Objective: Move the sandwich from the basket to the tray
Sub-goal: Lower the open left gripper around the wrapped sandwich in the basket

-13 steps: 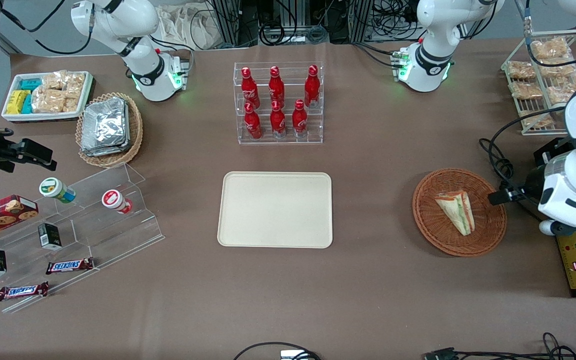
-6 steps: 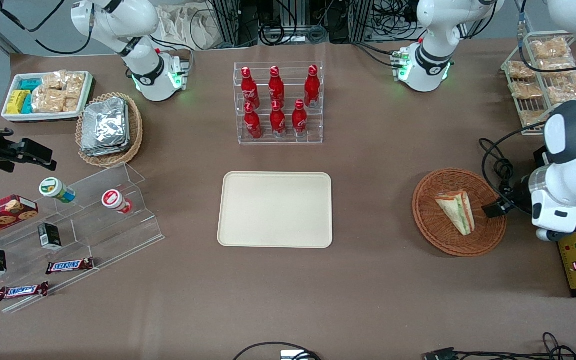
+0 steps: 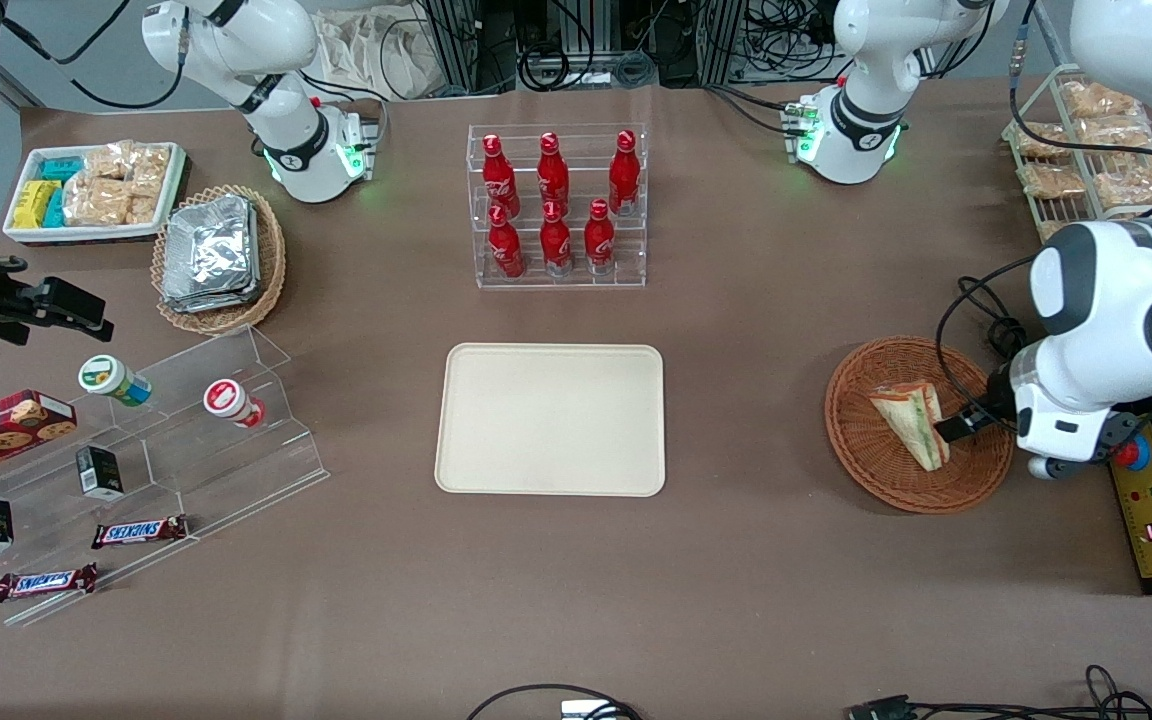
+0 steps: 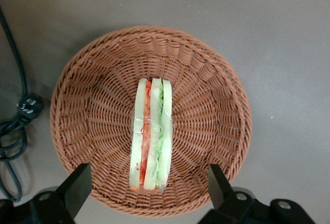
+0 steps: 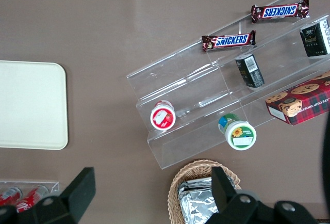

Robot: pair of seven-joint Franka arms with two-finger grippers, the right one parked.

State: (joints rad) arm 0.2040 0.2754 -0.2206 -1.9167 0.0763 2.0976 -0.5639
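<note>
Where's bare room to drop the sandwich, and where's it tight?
The tray is bare. Open table borders it toward the basket and nearer the front camera. The sandwich lies in the basket, open gripper over it. Crowded: the bottle rack and the acrylic snack shelf.

Brown-covered table carrying a cream tray at its middle, with a clear rack of red bottles farther from the front camera. Toward the working arm's end, a reddish-brown basket with the claw hovering above it, open, plus a wire rack of snack bags. Toward the parked arm's end, a tan basket of foil packs, a white snack tray and a clear stepped stand.
</note>
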